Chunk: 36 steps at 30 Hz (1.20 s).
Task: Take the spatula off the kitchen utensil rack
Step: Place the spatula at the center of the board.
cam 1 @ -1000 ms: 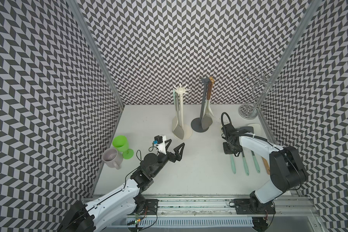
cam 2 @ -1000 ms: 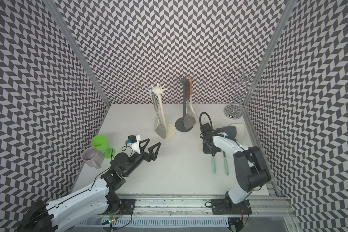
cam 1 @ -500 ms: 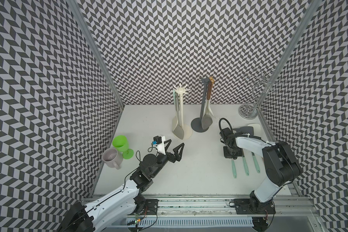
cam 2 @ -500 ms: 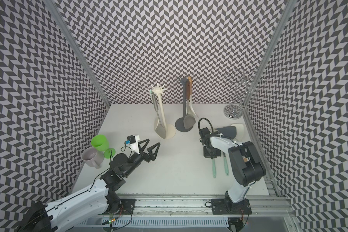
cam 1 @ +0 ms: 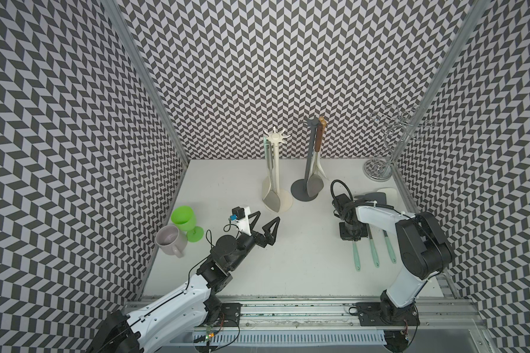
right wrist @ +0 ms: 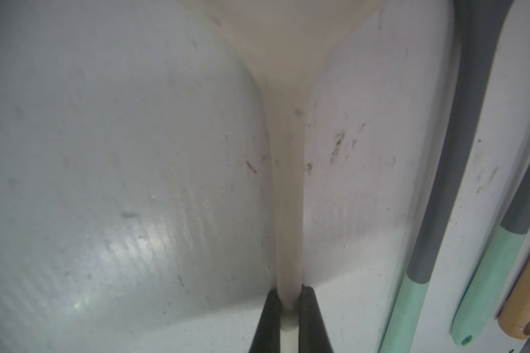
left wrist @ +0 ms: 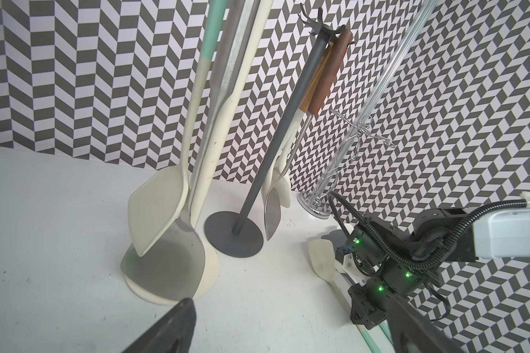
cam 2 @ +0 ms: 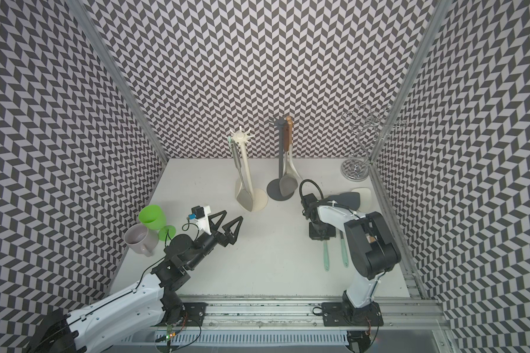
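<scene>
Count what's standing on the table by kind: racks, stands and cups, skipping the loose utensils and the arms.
Utensil racks: 2, cream rack and grey rack
Wire stand: 1
Cups: 2, green goblet and mug
Total: 5

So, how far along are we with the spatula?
Done: the cream plastic spatula is clear of the cream rack and grey rack, low beside the teal-handled utensils on the white table. In hand: the right gripper is shut on its handle. Left: release it.
</scene>
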Tool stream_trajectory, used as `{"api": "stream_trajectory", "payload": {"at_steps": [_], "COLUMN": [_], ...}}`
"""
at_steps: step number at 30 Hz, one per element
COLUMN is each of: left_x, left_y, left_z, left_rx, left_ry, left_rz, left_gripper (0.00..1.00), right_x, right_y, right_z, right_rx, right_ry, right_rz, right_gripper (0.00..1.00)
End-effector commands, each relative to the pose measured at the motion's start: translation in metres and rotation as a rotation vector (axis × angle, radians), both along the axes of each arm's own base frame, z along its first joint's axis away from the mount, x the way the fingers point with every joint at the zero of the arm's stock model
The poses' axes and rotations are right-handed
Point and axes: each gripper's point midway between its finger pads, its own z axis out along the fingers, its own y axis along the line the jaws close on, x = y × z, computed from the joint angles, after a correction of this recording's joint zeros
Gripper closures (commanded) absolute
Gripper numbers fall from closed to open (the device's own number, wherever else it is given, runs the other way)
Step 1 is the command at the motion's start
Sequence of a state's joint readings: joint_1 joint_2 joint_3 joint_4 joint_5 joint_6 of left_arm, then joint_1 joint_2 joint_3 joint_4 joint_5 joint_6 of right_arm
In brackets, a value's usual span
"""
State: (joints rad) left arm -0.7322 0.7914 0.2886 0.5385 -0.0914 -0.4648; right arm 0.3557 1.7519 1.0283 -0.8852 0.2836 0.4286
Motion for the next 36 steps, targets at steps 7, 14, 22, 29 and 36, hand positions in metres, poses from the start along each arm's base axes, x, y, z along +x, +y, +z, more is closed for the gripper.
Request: {"api": "stream_trajectory", "payload": {"at_steps": [7, 14, 22, 29, 36], "left_x": [-0.001, -0.001, 0.000, -0.003, -0.008], "left_y": [0.002, 0.002, 0.002, 0.004, 0.007], "left_z": [0.002, 0.000, -0.001, 0.003, 0.010], "left_rx": [-0.007, -0.004, 0.003, 0.003, 0.001], "left_ry": [-0.020, -0.019, -0.021, -0.043, -0.079], "left_rz": [-0.001, 0.000, 0.002, 0.002, 0.001], "left_gripper": [0.01, 0.01, 0.01, 0.01, 0.01], "right_x": [0.007, 0.011, 0.016, 0.031, 0.045], "right_y": [-0.018, -0.013, 0.002, 0.022, 0.037], "right_z": [-0.016, -0.011, 0.000, 0.040, 0.097], "right_rx": [-0.108, -0.073, 0.032, 0.169, 0.297], "right_ry": [0.001, -0.035, -0.096, -0.243, -0.461], "right_rz": [-0.015, -0.009, 0.004, 0.028, 0.059], "right_gripper": [0.79, 0.69, 0.63, 0.51, 0.38]}}
